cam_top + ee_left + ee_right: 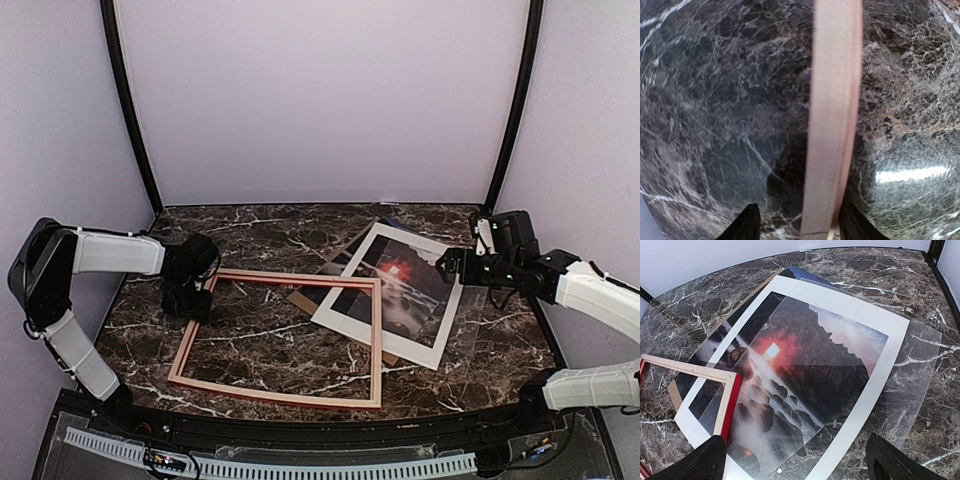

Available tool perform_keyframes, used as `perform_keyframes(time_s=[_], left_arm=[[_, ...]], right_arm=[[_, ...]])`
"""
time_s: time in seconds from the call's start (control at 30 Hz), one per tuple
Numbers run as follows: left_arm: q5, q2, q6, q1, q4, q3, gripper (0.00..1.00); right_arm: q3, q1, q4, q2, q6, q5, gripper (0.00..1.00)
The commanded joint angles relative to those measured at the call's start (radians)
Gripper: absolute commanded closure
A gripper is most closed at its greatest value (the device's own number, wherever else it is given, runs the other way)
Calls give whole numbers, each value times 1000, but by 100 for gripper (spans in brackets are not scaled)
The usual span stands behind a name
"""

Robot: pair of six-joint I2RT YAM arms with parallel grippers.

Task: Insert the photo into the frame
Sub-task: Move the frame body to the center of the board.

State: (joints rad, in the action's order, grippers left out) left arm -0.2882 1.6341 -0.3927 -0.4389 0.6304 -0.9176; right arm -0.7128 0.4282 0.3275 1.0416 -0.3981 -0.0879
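The marble table [480, 340] carries everything. The frame [270, 393] lies flat on it left of centre, pale back up and empty, with its far right corner resting over a stack of sheets to the right. The photo [805, 370] is in that stack. It sits under a white mat [860, 305] and shows through the mat's opening, with a blue corner poking out at the far edge. A clear glass [925, 340] lies skewed over both, and a brown board [674, 390] peeks out underneath.

The left gripper [197, 300] is down at the frame's left rail near its far corner. In the wrist view its jaws stand apart astride the rail [832, 125], with a gap on one side, so it has no grip yet. The right gripper [800, 465] hovers over the far right side of the stack, its jaws wide and empty.

The step in hand looks like taking hold of the frame, not the photo. Next, the left jaws need to pinch the thin rail squarely.

The obstacles are the overlapping frame corner and the mat and glass on top of the photo. Dragging the frame could shift the whole stack, and the glass may slide.
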Motion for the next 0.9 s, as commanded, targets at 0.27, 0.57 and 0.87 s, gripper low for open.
perform_keyframes(time_s=[0.27, 0.57, 0.87], left_arm=[[31, 217, 467, 181, -84, -257, 66], [-22, 541, 788, 233, -269, -730, 56], [-31, 303, 583, 180, -331, -714, 18]], right_arm=[[48, 12, -74, 33, -7, 38, 1], [72, 89, -149, 99, -9, 61, 1], [-98, 223, -210, 343, 67, 70, 1]])
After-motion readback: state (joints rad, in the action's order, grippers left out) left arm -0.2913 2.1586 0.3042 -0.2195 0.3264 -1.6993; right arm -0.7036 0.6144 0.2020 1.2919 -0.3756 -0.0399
